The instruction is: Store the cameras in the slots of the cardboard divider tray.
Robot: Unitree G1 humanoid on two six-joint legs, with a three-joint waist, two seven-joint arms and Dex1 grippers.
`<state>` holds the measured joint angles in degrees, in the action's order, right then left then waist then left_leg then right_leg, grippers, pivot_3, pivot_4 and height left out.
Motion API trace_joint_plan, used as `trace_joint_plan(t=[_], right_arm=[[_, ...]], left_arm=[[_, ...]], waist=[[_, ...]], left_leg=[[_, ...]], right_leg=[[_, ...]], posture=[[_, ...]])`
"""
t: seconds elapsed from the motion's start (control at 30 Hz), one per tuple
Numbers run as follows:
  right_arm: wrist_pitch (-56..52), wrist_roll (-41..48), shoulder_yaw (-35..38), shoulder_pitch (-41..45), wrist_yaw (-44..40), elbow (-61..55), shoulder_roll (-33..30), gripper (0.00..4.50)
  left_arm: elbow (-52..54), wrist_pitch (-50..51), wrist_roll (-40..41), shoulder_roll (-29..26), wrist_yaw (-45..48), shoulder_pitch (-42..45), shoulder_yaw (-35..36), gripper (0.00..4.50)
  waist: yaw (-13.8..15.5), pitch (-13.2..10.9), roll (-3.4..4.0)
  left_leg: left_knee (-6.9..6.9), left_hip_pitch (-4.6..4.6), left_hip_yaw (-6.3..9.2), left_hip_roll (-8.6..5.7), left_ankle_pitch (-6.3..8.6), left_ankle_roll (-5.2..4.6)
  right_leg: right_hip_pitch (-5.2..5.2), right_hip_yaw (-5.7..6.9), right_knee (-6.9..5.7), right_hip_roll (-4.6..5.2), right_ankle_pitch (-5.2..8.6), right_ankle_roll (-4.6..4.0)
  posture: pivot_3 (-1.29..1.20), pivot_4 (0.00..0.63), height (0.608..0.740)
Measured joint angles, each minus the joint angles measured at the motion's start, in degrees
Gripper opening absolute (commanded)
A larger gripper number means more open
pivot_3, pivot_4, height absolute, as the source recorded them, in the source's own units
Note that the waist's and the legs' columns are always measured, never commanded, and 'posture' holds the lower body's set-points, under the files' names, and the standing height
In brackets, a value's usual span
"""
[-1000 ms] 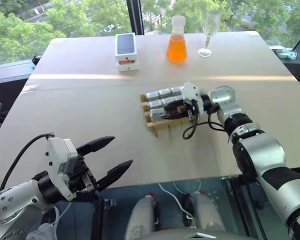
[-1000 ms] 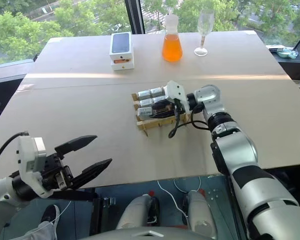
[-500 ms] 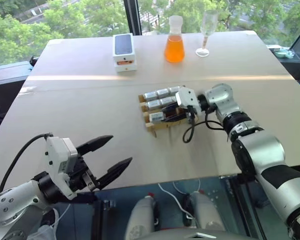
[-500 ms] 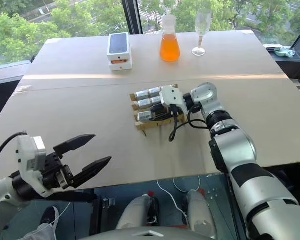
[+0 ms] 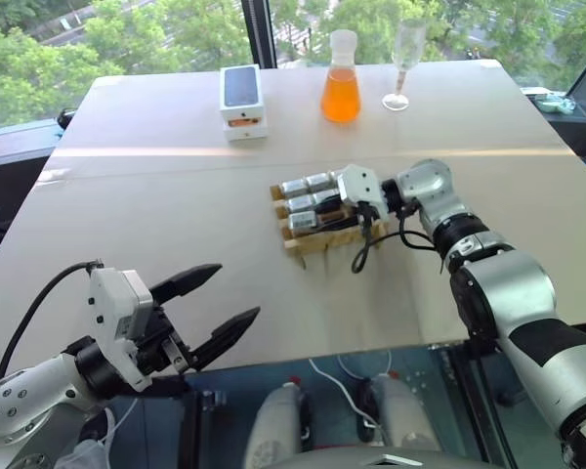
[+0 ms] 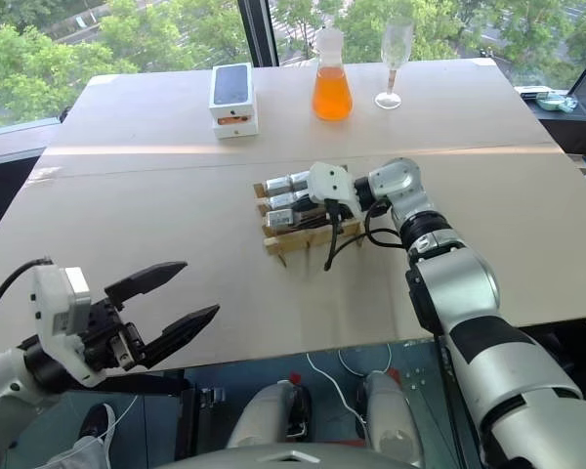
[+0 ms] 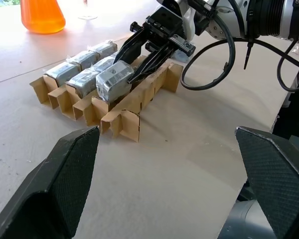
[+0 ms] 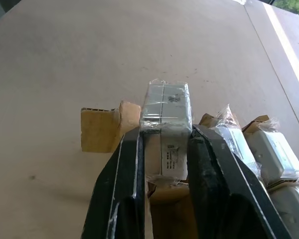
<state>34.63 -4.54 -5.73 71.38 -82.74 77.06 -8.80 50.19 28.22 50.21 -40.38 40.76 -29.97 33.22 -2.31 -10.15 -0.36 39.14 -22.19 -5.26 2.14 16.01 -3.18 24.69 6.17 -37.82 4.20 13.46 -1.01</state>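
1. The right gripper point(image 8: 162, 164) has its two black fingers point(image 8: 120, 184) clamped on the sides of a silver-grey, plastic-wrapped camera point(image 7: 114, 79), holding it at the near row of the cardboard divider tray point(image 7: 132, 107).
2. The held camera sits low against the cardboard strips; whether it is fully down in a slot or only resting on the edges is hard to tell.
3. Just beside it, more cameras point(image 7: 77, 74) lie in the tray's other rows, their wrapped ends lined up along the tray's left edge.
4. The tray rests near the middle of the pale table point(image 5: 156, 195).
5. The left gripper point(image 5: 210, 313) hovers at the table's near edge, well apart from the tray, fingers spread wide with nothing between them.
6. At the far side stand a white phone box point(image 5: 244, 98), an orange-filled flask point(image 5: 341, 83) and a stemmed glass point(image 5: 402, 63).
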Motion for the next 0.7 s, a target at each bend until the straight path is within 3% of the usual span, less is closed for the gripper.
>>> trace_joint_plan(t=[0.47, 0.5, 0.57, 0.67, 0.7], right_arm=[[5.63, -5.16, -2.03, -0.29, 4.46, -0.01, 0.24, 0.66], [5.48, -5.14, -1.96, -0.29, 4.4, 0.0, 0.25, 1.46], [4.7, -5.08, -1.79, -0.29, 4.02, 0.05, 0.28, 1.98], [3.69, -4.81, -1.04, -0.32, 4.55, 0.47, 0.39, 3.55], [3.45, -4.61, -0.78, -0.31, 4.59, 0.47, 0.39, 3.87]], left_arm=[[0.19, 0.0, -0.01, -0.01, -0.02, 0.46, -0.07, 4.5], [0.19, 0.0, -0.01, -0.01, -0.02, 0.46, -0.07, 4.5], [0.19, 0.0, -0.02, 0.0, -0.01, 0.47, -0.08, 4.5], [0.19, 0.0, -0.03, 0.0, 0.05, 0.56, -0.13, 4.5], [0.19, 0.0, -0.03, 0.0, 0.06, 0.58, -0.16, 4.5]], waist=[[-0.02, 0.0, 0.0], [-0.02, 0.0, 0.0], [-0.02, 0.0, 0.0], [-0.02, -0.01, 0.0], [-0.02, -0.01, 0.0]], left_leg=[[-0.01, 0.01, 0.0, 0.0, 0.0, 0.0], [-0.01, 0.01, 0.0, 0.0, 0.0, 0.0], [-0.01, 0.01, 0.0, 0.0, 0.0, 0.0], [-0.01, 0.0, 0.0, 0.0, 0.0, 0.0], [-0.01, 0.0, 0.0, 0.0, 0.0, 0.0]], right_leg=[[0.0, 0.01, 0.0, 0.0, 0.0, -0.01], [0.0, 0.0, 0.0, 0.0, 0.0, 0.0], [0.0, 0.01, 0.0, 0.0, 0.0, -0.01], [0.0, 0.01, 0.0, 0.0, 0.01, -0.01], [0.0, 0.01, 0.0, 0.0, 0.01, -0.01]], posture=[[0.0, 0.15, 0.74], [0.0, 0.15, 0.74], [0.0, 0.15, 0.74], [0.0, 0.15, 0.74], [0.0, 0.15, 0.74]])
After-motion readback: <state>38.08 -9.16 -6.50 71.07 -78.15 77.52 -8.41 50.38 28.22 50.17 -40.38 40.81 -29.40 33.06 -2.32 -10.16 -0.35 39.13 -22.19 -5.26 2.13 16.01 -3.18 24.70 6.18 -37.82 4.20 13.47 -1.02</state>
